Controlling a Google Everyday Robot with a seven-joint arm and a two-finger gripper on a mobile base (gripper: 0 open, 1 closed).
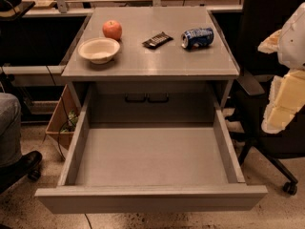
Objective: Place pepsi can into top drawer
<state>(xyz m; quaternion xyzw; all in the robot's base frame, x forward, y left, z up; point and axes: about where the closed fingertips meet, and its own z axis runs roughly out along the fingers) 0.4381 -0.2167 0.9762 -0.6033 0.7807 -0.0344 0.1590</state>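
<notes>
The pepsi can (pixel 197 37) lay on its side at the back right of the grey worktop (pixel 152 65), its silver end turned toward a dark snack bar wrapper (pixel 157 40) just beside it on the left. Further left sat a red apple (pixel 112 30), and in front of that a shallow cream bowl (pixel 99 50), close to the apple.

Below the worktop the top drawer (pixel 150 197) stood pulled fully out, with its flat grey floor bare and its low side walls and plain front panel in plain sight. At the back of the opening a panel with two dark handles (pixel 147 98) showed in shadow.

The hand (pixel 284 99) hung at the right edge of the view, pale white and yellow, in front of a dark office chair (pixel 267 142). It was well apart from the can and off to the side of the drawer, and it carried nothing that could be seen. It was fully open
</notes>
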